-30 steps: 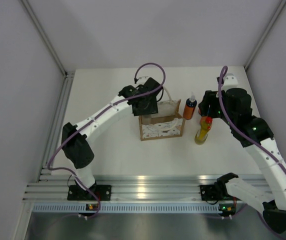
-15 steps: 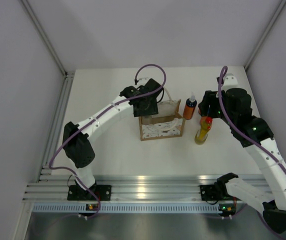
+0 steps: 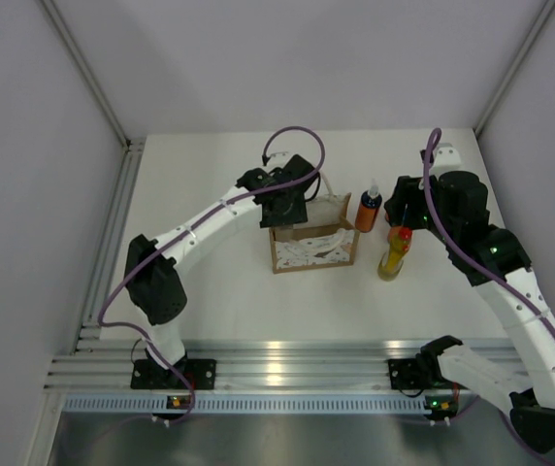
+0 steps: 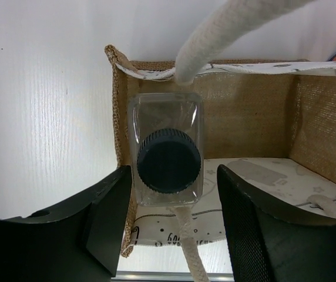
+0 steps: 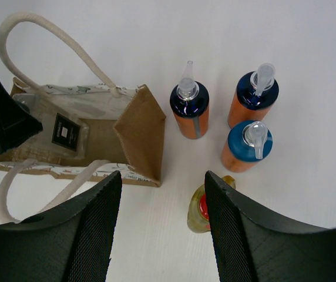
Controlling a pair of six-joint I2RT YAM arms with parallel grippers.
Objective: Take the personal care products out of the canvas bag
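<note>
The canvas bag (image 3: 311, 243) stands upright at mid-table; it also shows in the right wrist view (image 5: 138, 135). My left gripper (image 4: 174, 176) is open and sits right above the bag's left end (image 3: 285, 202). Its jaws stand either side of the pale bottle with the dark grey cap (image 4: 168, 160), which stands upright inside the bag and is not gripped. My right gripper (image 5: 163, 194) is open and empty above the table right of the bag. Below it stand two orange bottles with dark blue caps (image 5: 190, 108) (image 5: 255, 97), the light-blue-capped one (image 5: 247, 147) and the amber red-capped one (image 5: 205, 210).
White rope handles (image 4: 227, 26) arch over the bag's mouth, and one (image 4: 188, 247) runs under the left fingers. The four bottles cluster close together right of the bag (image 3: 368, 211). Grey walls enclose the table on three sides, and an aluminium rail (image 3: 277, 369) runs along the near edge.
The left gripper has shifted slightly over the bag's left end. The right arm and the bottles on the table have not moved.
</note>
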